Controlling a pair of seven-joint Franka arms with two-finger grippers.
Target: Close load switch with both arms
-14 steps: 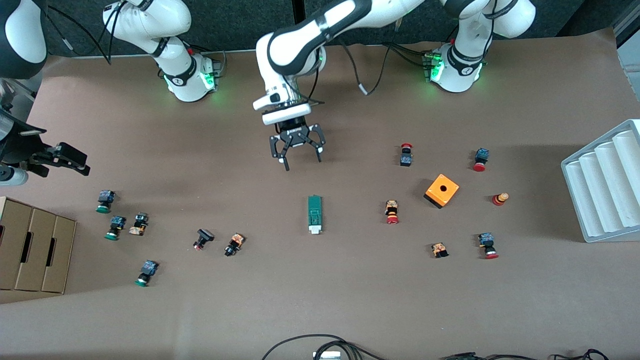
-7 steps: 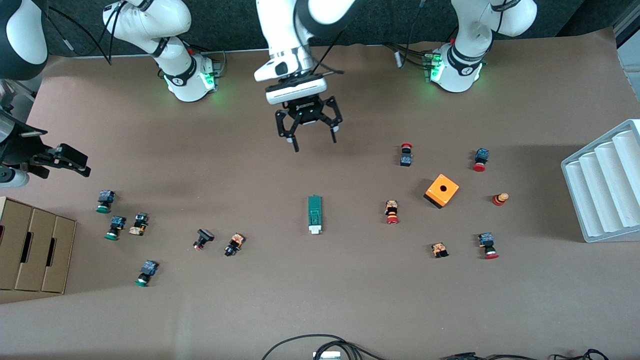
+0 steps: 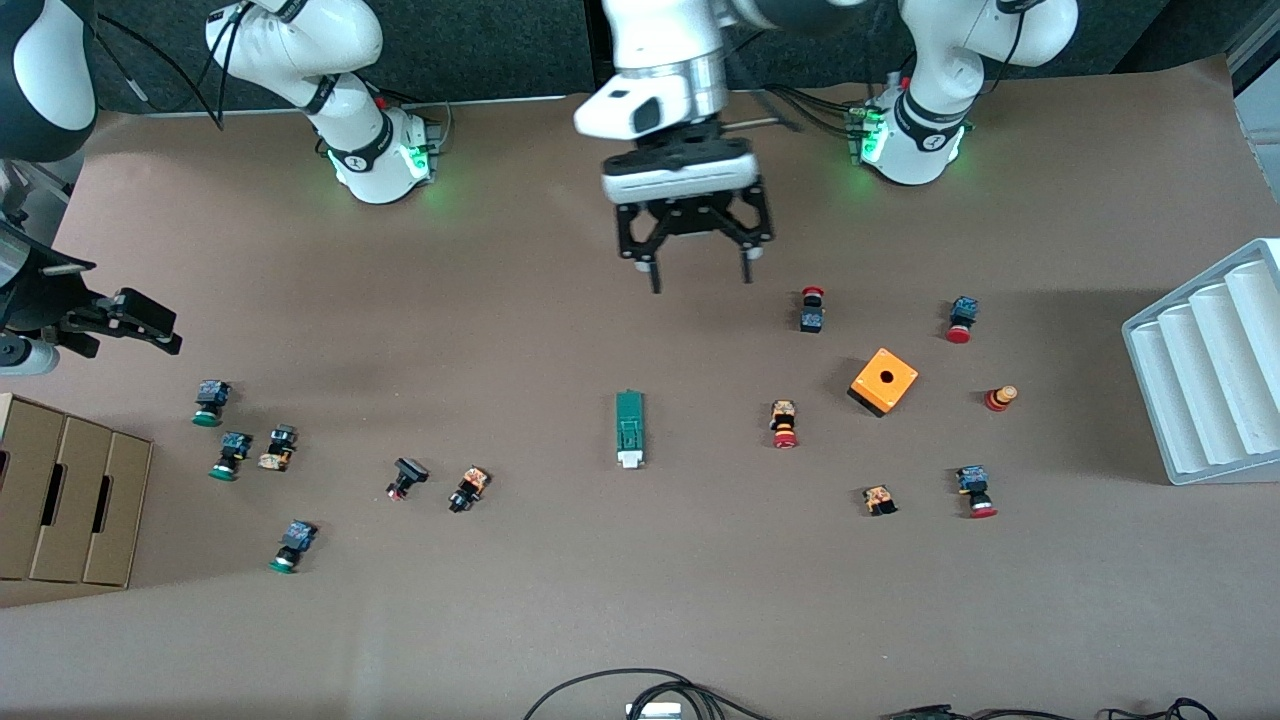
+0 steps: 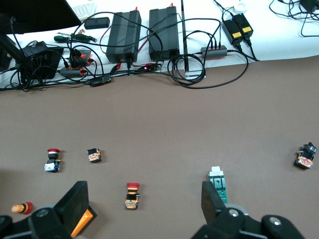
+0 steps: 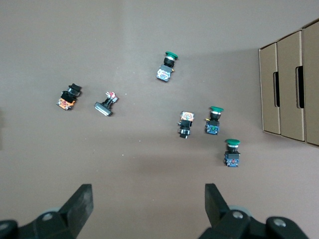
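Observation:
The load switch (image 3: 629, 428) is a narrow dark-green block lying flat in the middle of the table, its white sliding piece at the end nearer the front camera. It also shows in the left wrist view (image 4: 218, 180), partly hidden by a finger. My left gripper (image 3: 700, 282) is open and empty, up in the air over bare table between the switch and the arms' bases; its wrist view (image 4: 143, 199) shows the fingers wide apart. My right gripper (image 3: 150, 322) waits open and empty (image 5: 148, 195) over the table at the right arm's end.
An orange cube with a hole (image 3: 884, 380) and several red-capped push buttons (image 3: 784, 424) lie toward the left arm's end. Several green-capped buttons (image 3: 231, 455) lie toward the right arm's end by a cardboard box (image 3: 70, 500). A white ribbed tray (image 3: 1210, 370) stands at the left arm's end.
My left gripper has risen and moved toward the left arm's end, still open, away from the switch. The switch and the right arm have not moved.

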